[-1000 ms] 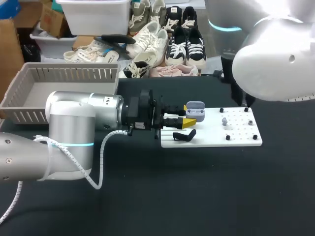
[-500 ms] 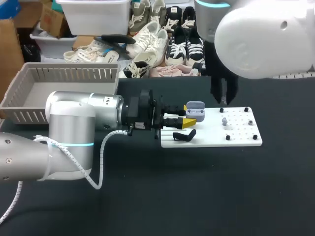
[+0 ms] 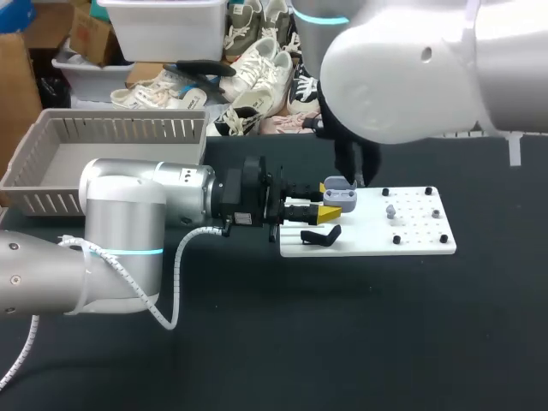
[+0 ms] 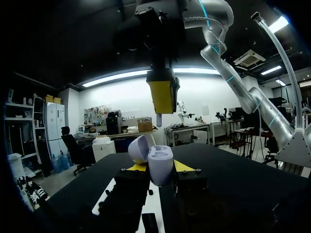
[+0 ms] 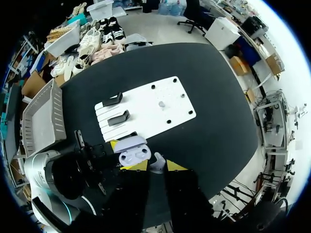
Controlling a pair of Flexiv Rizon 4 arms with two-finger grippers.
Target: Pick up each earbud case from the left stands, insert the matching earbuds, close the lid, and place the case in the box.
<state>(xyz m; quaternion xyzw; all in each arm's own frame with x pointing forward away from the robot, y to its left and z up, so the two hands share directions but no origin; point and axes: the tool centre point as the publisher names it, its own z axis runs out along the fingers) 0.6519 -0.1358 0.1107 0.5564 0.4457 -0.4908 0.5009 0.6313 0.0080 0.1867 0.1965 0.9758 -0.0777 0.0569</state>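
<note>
My left gripper (image 3: pixel 330 202) is shut on a pale grey earbud case (image 3: pixel 341 195), held over the left end of the white board (image 3: pixel 411 235). Seen from the left wrist, the case (image 4: pixel 160 164) sits between the yellow tips with its lid (image 4: pixel 138 148) open. Directly above the case hangs my right gripper (image 3: pixel 351 175), shut on a small grey earbud (image 5: pixel 156 164). That earbud (image 4: pixel 159 119) points down at the open case (image 5: pixel 134 154). Another grey earbud (image 3: pixel 390 210) stands on the board.
A black stand (image 3: pixel 321 235) lies at the board's left end, and two such stands (image 5: pixel 116 109) show from the right wrist. Small black pegs dot the board. A grey basket (image 3: pixel 51 163) sits at the table's far left.
My right arm has swung in from the right and now hangs over the open case. The left arm and the case have not moved.
</note>
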